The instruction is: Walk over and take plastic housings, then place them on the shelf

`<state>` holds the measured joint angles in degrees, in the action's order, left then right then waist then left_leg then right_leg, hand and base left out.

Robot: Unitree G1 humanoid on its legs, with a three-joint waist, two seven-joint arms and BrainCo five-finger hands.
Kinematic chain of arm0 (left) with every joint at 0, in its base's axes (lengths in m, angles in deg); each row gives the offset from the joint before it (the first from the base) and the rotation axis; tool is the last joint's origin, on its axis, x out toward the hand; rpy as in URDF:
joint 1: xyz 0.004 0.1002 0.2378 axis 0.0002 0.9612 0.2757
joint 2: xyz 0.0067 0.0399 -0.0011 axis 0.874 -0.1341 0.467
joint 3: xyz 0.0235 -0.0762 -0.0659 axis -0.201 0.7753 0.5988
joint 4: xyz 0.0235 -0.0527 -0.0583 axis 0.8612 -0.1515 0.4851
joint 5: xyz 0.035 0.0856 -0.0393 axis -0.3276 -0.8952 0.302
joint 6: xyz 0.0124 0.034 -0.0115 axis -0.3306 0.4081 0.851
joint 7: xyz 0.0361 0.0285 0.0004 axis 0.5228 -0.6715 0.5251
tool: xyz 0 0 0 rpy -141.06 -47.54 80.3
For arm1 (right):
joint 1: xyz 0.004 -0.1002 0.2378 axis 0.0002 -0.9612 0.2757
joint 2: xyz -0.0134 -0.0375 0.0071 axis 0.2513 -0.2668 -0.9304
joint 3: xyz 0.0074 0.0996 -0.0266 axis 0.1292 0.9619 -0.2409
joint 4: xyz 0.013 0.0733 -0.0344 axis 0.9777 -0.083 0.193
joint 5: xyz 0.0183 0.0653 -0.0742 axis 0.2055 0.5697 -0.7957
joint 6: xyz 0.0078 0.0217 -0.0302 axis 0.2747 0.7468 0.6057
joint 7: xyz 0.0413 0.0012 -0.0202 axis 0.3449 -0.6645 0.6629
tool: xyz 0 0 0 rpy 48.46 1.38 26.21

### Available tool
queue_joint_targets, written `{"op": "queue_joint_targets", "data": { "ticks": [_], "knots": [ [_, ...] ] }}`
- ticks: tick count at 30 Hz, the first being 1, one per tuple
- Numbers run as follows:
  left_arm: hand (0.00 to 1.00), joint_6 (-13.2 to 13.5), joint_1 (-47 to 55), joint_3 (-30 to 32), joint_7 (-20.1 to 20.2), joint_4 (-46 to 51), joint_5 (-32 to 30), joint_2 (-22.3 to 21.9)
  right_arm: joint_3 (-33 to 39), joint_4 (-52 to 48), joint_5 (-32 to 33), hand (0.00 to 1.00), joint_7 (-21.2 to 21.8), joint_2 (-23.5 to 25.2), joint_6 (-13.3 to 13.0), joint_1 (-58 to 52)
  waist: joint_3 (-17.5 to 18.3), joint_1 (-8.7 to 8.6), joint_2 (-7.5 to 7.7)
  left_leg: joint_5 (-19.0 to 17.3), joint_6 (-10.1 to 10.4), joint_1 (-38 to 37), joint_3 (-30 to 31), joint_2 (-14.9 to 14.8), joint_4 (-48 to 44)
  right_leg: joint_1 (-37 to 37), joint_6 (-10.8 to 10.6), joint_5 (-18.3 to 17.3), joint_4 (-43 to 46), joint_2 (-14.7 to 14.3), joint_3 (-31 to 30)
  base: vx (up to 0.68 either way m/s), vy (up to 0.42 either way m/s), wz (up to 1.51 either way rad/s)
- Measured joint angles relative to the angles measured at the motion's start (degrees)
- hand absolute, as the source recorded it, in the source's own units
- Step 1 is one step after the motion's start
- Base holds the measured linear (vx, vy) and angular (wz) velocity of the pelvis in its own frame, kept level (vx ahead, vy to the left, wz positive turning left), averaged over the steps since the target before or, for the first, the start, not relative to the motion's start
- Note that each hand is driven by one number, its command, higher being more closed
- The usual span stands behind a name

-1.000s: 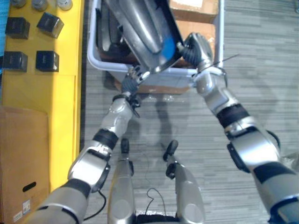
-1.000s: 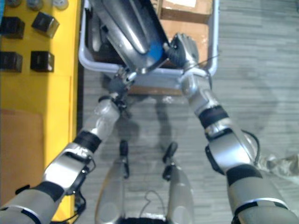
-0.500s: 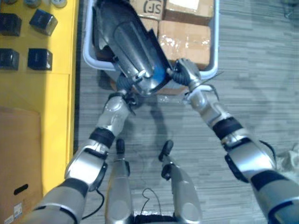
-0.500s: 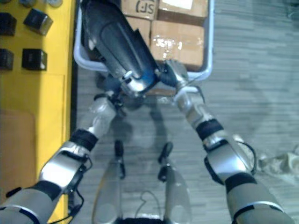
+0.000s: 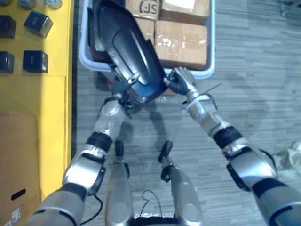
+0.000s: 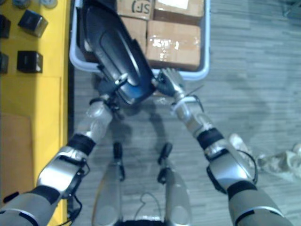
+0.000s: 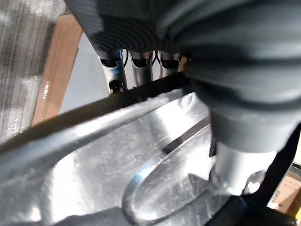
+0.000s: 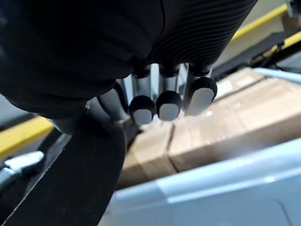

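A large dark glossy plastic housing (image 5: 127, 52) with a blue patch at its near end hangs tilted between my two hands, over the near rim of a grey tote (image 5: 209, 70). My left hand (image 5: 121, 88) grips its near lower edge. In the left wrist view the fingers (image 7: 115, 70) lie behind that edge and the thumb (image 7: 240, 165) presses the shiny face (image 7: 117, 155). My right hand (image 5: 181, 81) clamps the housing's right edge. Its curled fingers (image 8: 167, 103) sit just above the black edge (image 8: 70, 179).
Cardboard boxes (image 5: 181, 37) fill the tote's right half. A yellow shelf surface (image 5: 42, 108) runs along the left with small black boxes (image 5: 35, 61) on it and a brown carton (image 5: 16, 160) nearer. Crumpled white wrap (image 5: 291, 153) lies on the grey floor at right.
The housing has come down and toward me, with more of it out of the tote. My left hand's fingers have curled onto its edge. The camera has shifted too.
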<state>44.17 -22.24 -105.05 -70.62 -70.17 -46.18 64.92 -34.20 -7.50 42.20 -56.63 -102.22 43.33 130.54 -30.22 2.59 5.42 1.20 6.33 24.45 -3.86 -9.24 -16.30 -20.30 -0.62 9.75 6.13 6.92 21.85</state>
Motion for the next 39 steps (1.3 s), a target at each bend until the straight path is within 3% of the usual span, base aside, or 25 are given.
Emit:
{"op": "queue_joint_targets", "data": {
  "ticks": [3, 9, 14, 18, 19, 24, 31, 37, 39],
  "knots": [
    [1.0, 1.9, 1.5, 0.1, -0.6, 3.1, -3.1, 0.5, 0.4, -2.7, 0.0, 1.0, -2.8, -0.1, -0.4, -1.9, 0.1, 0.01, 0.28, -0.1, 0.0, -1.4, -0.3, 0.1, 0.6, 1.4, -0.1, -0.1, -0.9, 0.0, 0.0, 0.0, 0.001, -0.01],
    [1.0, 5.6, 6.3, -0.2, -5.6, 11.7, -12.2, 1.0, 2.1, -10.1, 0.0, 1.0, -6.6, 0.0, -0.7, -8.5, 0.3, 0.54, 0.53, 0.1, 0.2, -7.9, -1.3, 0.3, 4.0, 6.6, -0.2, -0.3, -2.3, 0.2, 0.1, 0.05, -0.004, -0.02],
    [1.0, 6.8, 11.1, 0.5, -8.1, 21.1, -18.5, 2.0, 3.5, -17.3, 0.0, 1.0, -7.8, -0.1, -1.6, -13.8, 0.4, 0.59, 0.47, 0.4, 0.5, -14.0, -1.5, 0.7, 7.2, 12.5, -0.5, -0.4, -4.9, 0.1, 0.6, 0.07, -0.003, 0.03],
    [1.0, 6.9, 15.8, 0.9, -8.8, 24.1, -22.5, 0.9, 3.6, -19.4, 0.1, 1.0, -7.7, 0.4, -2.2, -18.6, 6.1, 0.92, 0.44, 0.8, 0.6, -15.2, -1.5, 1.3, 10.3, 14.4, -1.2, 0.4, -9.4, -0.3, 1.5, 0.1, -0.003, 0.08],
    [1.0, 6.9, 17.0, 1.0, -9.0, 24.9, -23.3, 0.2, 3.6, -19.5, 0.2, 0.0, -7.7, 0.5, -2.5, -19.7, 7.4, 1.2, 0.35, 0.9, 0.6, -16.0, -1.6, 1.5, 10.9, 15.4, -1.4, 0.7, -10.6, -0.3, 1.5, 0.12, 0.001, 0.01],
    [1.0, 6.9, 20.5, 2.8, -11.4, 28.7, -26.8, -1.1, 3.6, -20.6, 4.5, 0.0, -7.7, 1.4, -4.4, -21.7, 11.1, 1.27, -0.84, 0.9, 0.6, -18.7, -2.0, 2.1, 12.7, 16.9, -1.6, 0.6, -10.7, 0.1, 1.2, 0.1, 0.017, -0.03],
    [1.0, 8.3, 27.2, 3.2, -17.8, 33.3, -38.0, -4.2, 3.7, -22.7, 15.6, 0.0, -5.7, 3.8, -6.2, -28.4, 16.0, 1.37, -2.21, 0.5, 0.6, -22.6, -2.1, 2.1, 14.1, 20.1, -2.3, -1.6, -11.3, 0.2, 1.4, 0.01, 0.001, 0.0],
    [1.0, 9.0, 33.5, 8.0, -19.6, 40.3, -47.4, -6.5, 6.7, -28.5, 25.5, 0.0, 1.9, 6.3, -9.2, -33.8, 19.3, 1.19, -3.85, 0.3, 0.8, -23.5, -2.6, 1.9, 14.6, 20.4, -2.3, -1.7, -11.3, 0.0, 1.6, -0.01, -0.006, -0.05],
    [1.0, 8.9, 35.0, 12.1, -21.7, 41.7, -48.6, -7.7, 10.1, -28.7, 29.5, 0.0, 3.8, 7.4, -10.0, -35.0, 20.1, 1.14, -4.42, 0.3, 0.8, -23.7, -2.6, 1.9, 14.7, 20.4, -2.6, -1.6, -11.3, 0.0, 1.7, 0.03, 0.0, 0.0]
  ]
}}
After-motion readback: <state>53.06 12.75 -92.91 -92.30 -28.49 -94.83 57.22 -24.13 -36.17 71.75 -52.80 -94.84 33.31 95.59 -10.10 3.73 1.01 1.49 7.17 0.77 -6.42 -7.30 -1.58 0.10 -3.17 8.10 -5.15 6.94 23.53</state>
